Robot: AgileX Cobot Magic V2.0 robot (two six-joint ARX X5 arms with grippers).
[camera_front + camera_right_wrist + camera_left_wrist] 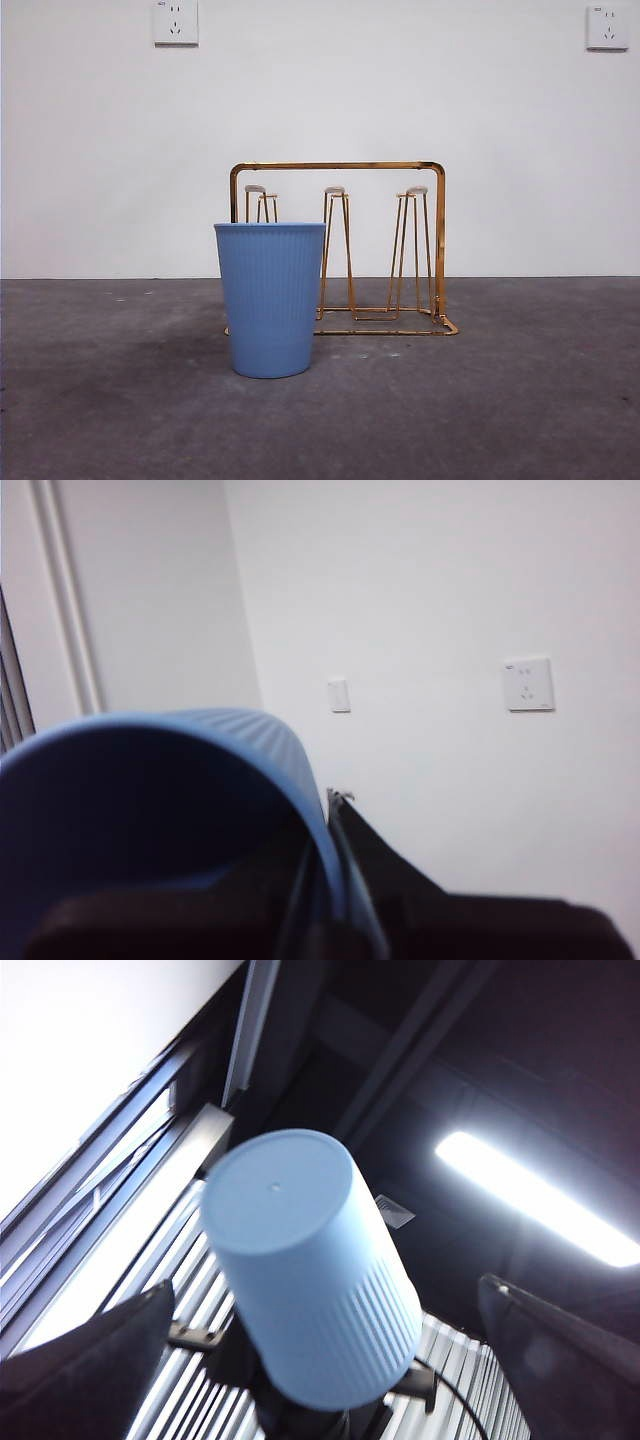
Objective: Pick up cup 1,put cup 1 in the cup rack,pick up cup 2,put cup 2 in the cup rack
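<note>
1. Your right tool [325, 815] is clamped on the rim of a blue cup [200, 745], with one jaw inside the wall and one outside.
2. Your left tool [325, 1288] is spread wide and holds nothing. That cup [300, 1260] shows base-first between its jaws, touching neither.
3. A second blue cup [270, 300] stands upright on the surface [500, 400], just before the left end of the cup rack [340, 166].
4. The rack's pegs are bare.

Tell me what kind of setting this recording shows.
Probably an indoor lab or test room rather than a kitchen: a plain white wall with power sockets, a bare dark grey table holding only a blue cup and the gold cup rack, and a ceiling strip light.
</note>
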